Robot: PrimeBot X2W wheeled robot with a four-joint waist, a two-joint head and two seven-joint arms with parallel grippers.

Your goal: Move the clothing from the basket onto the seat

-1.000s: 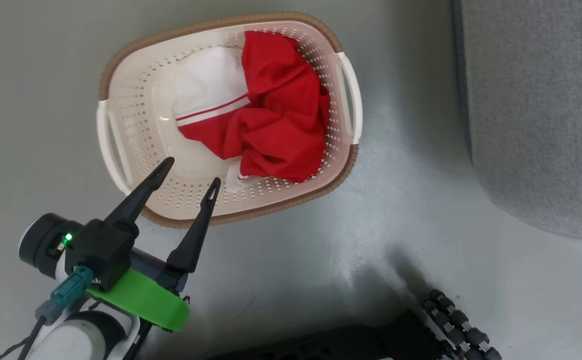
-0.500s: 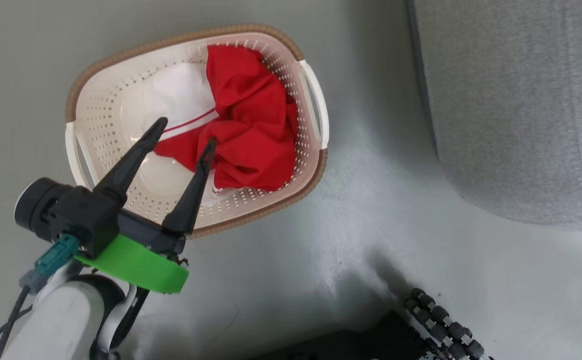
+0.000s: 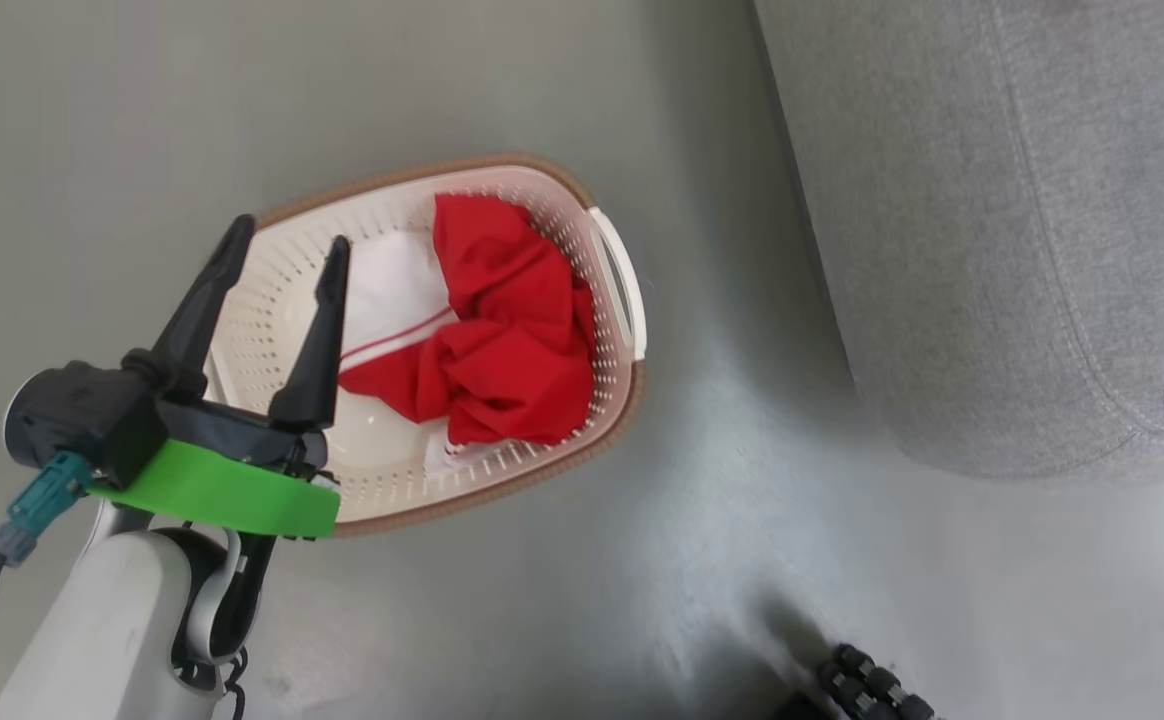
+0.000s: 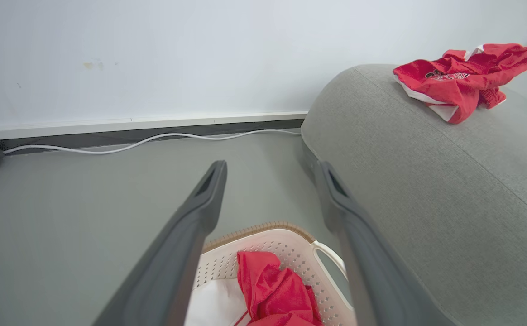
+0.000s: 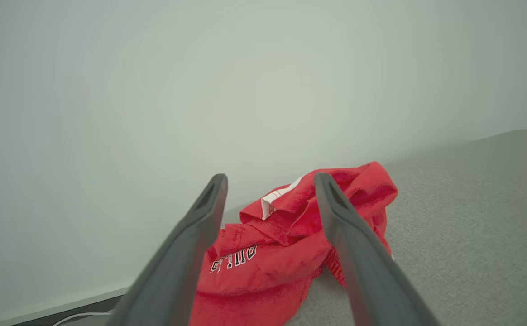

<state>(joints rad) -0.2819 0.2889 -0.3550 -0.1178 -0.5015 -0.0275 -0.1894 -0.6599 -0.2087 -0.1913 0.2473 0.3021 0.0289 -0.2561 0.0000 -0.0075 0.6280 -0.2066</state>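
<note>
Drifts left across basket (image 3: 562, 232) with left gripper (image 3: 290, 235), jaws apart, empty; leaves clothing (image 3: 512, 350) lower right of tips, nearest this arm.

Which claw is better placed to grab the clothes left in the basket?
The left claw: it hangs open over the basket, beside the red clothes. The right claw is over the sofa, by a garment already there.

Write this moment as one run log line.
left gripper: open, over basket | right gripper: open, facing red garment on sofa | red-white garment: in basket
</note>
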